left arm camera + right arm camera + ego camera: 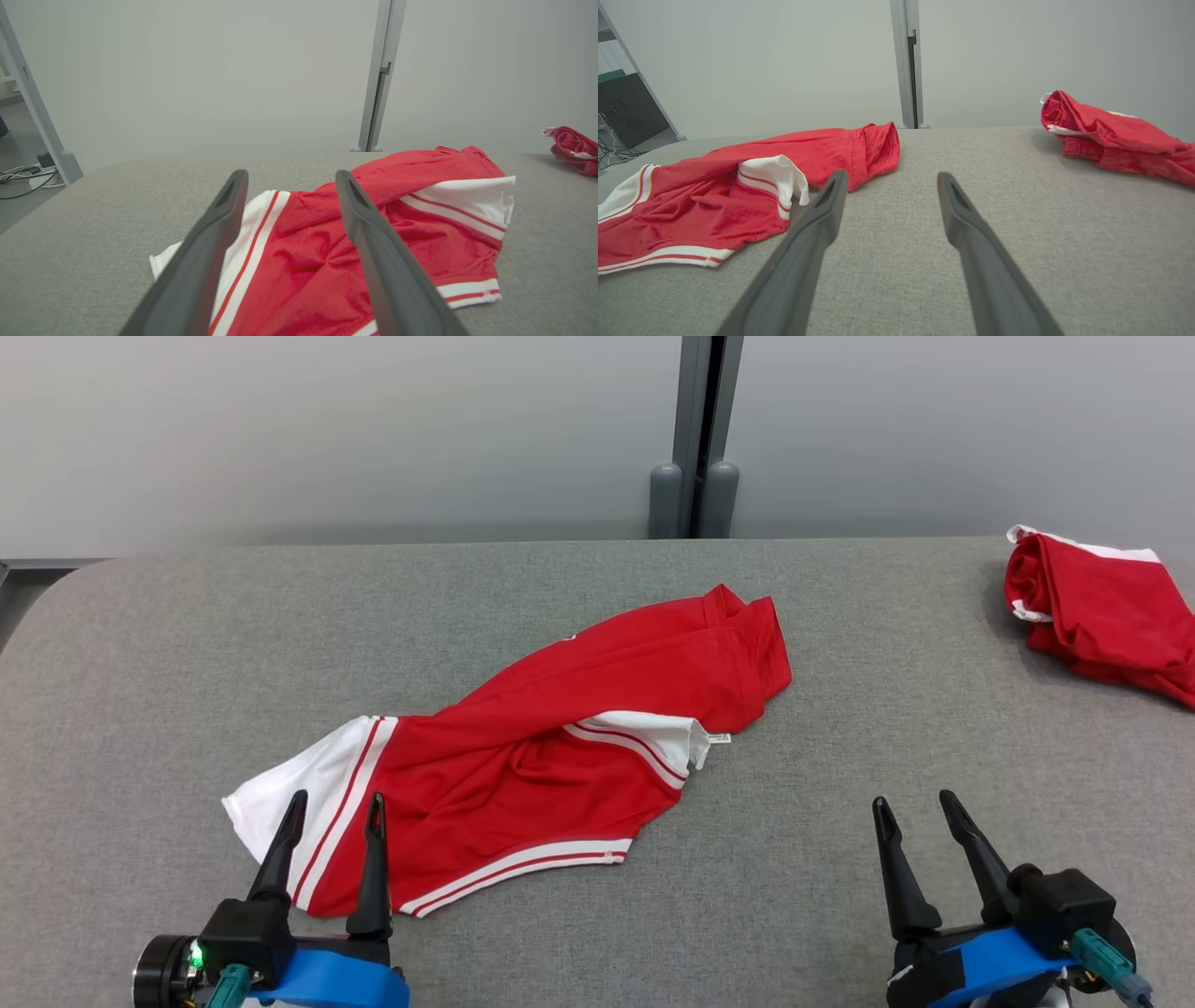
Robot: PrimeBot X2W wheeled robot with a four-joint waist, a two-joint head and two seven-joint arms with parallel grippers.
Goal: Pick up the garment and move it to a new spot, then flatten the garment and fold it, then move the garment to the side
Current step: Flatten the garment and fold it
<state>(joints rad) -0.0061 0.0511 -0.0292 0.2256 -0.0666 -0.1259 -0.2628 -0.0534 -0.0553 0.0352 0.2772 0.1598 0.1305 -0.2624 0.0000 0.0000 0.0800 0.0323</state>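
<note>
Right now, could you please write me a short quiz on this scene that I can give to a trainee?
1. True or false: the crumpled red-and-white jersey garment in the middle of the grey fabric-covered table is already neatly folded.
2. Whose fingers are nearest that garment? A) left gripper B) right gripper C) both equally
3. Fill in: the second, bunched red garment lies toward the table's far ____ corner, by the robot's own sides.

Key: 1 false, it lies rumpled and spread out; 2 A; 3 right.
</note>
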